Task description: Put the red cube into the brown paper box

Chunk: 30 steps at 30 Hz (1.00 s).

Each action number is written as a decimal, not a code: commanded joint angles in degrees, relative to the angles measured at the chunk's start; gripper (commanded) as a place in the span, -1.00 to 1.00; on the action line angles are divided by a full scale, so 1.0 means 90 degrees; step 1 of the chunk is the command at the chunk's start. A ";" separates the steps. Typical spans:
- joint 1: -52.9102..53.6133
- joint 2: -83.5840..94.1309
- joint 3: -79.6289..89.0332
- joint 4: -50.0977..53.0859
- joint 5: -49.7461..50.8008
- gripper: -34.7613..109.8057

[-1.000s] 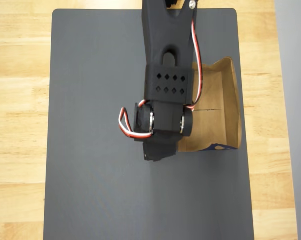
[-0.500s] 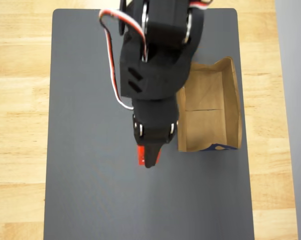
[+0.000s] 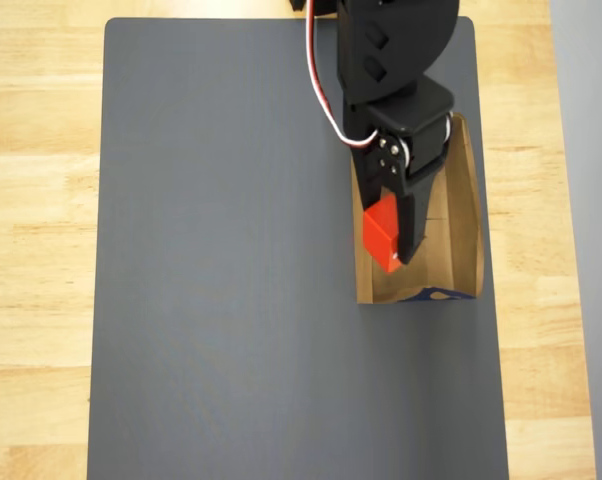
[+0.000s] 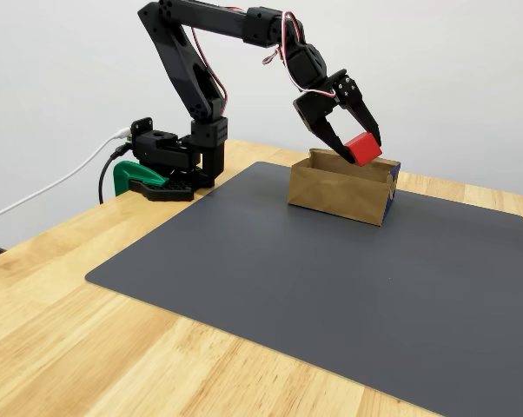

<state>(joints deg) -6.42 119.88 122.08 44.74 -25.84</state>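
Observation:
The red cube (image 3: 382, 232) (image 4: 363, 148) is held in the air between the black fingers of my gripper (image 3: 393, 240) (image 4: 362, 148), which is shut on it. It hangs just above the brown paper box (image 3: 459, 215) (image 4: 335, 191), over the box's left half in the overhead view. The box is a low tan tray with a centre fold line and a blue mark (image 3: 431, 294) on its near short edge. It rests on the right side of the dark grey mat (image 3: 231, 280) (image 4: 331, 261).
The mat lies on a wooden table (image 3: 36, 200) (image 4: 96, 347). The arm's base (image 4: 166, 165) with a green clamp stands at the table's back left in the fixed view, cables trailing off its left side. A grey strip (image 3: 586, 150) borders the table on the right.
The gripper has risen off the mat with the red cube and swung right and back, from beside the box's near left corner to above the box.

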 commanded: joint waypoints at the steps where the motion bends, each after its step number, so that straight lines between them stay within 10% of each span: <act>1: -0.0332 0.0146 0.0039 0.0127 -0.0127 -0.52; 30: -0.0654 0.1143 0.0566 0.0771 0.0342 -0.12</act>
<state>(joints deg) -12.66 124.45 126.12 50.54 -23.91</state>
